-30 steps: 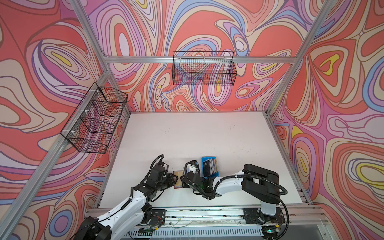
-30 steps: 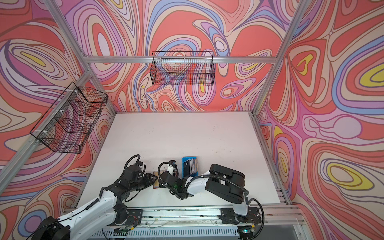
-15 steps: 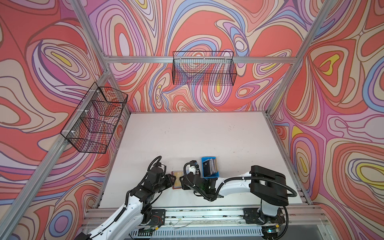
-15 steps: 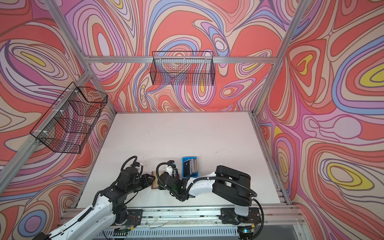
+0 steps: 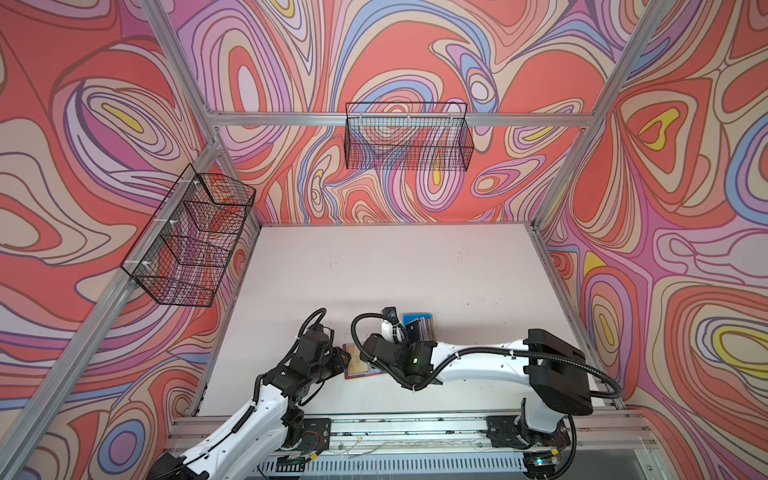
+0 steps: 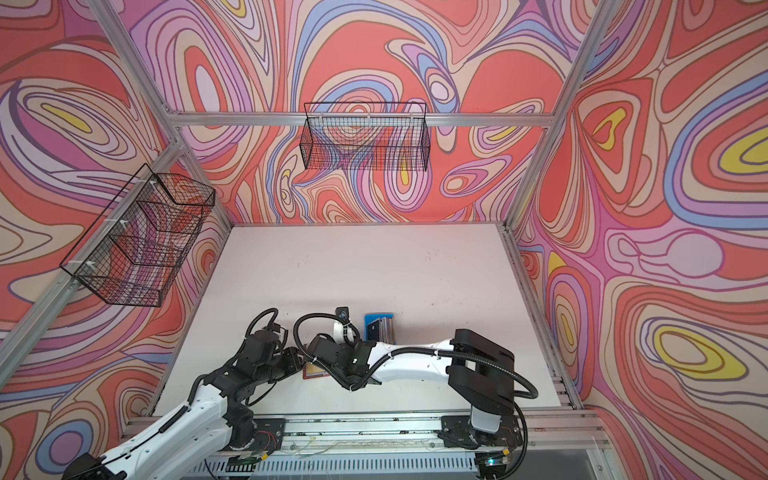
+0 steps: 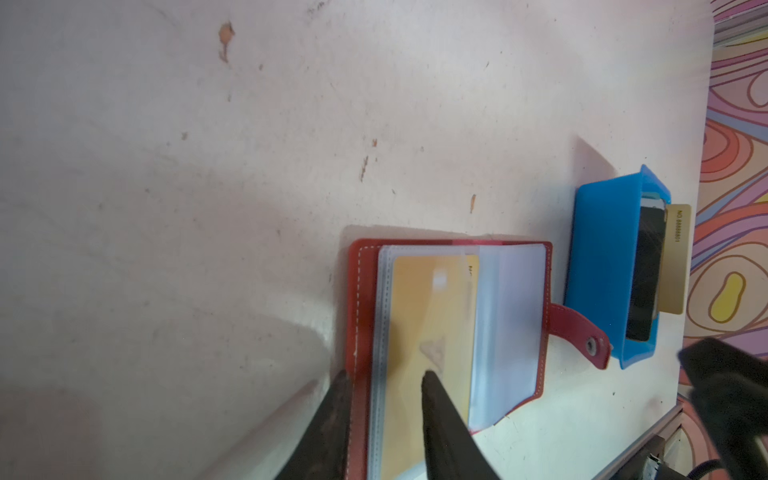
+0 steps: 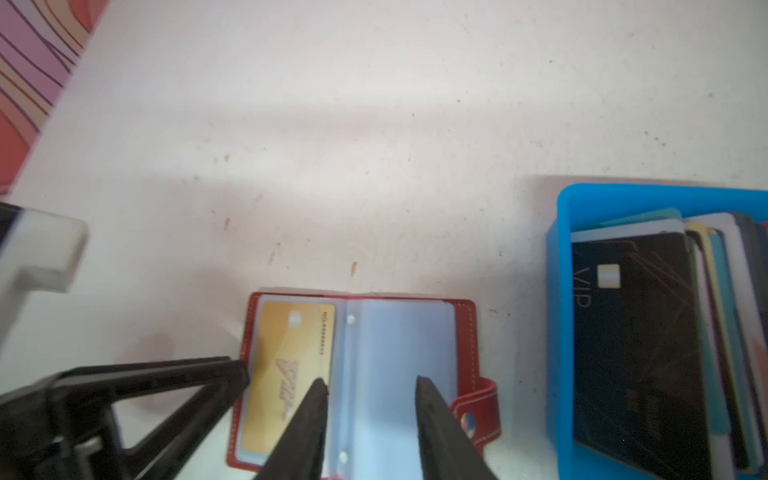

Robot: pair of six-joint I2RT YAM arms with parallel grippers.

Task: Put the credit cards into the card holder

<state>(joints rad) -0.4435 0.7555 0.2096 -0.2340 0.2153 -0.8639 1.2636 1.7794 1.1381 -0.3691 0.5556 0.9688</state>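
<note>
Right gripper [image 8: 368,382] hangs released over the open red-brown leather-look card holder [image 8: 399,340]; left gripper [image 7: 384,376], jaws parted, straddles its outer edge, reaching over a sleeved gold card [image 8: 282,332]. Stacked plastic credit cards [image 8: 631,340], black on top, fill the blue plastic tray [image 8: 561,332] just beside.

The card holder [image 5: 355,367] lies open near the table's [image 5: 374,270] front edge; right of it, slightly behind, sits the tray [image 5: 419,315] (credit cards [image 8: 636,340] stacked inside).

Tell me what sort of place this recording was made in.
Probably a purpose-built robot recording cell, not a home: an aluminium frame boxes in the white table, swirl-patterned walls surround it, and two arms are mounted on a rail.
</note>
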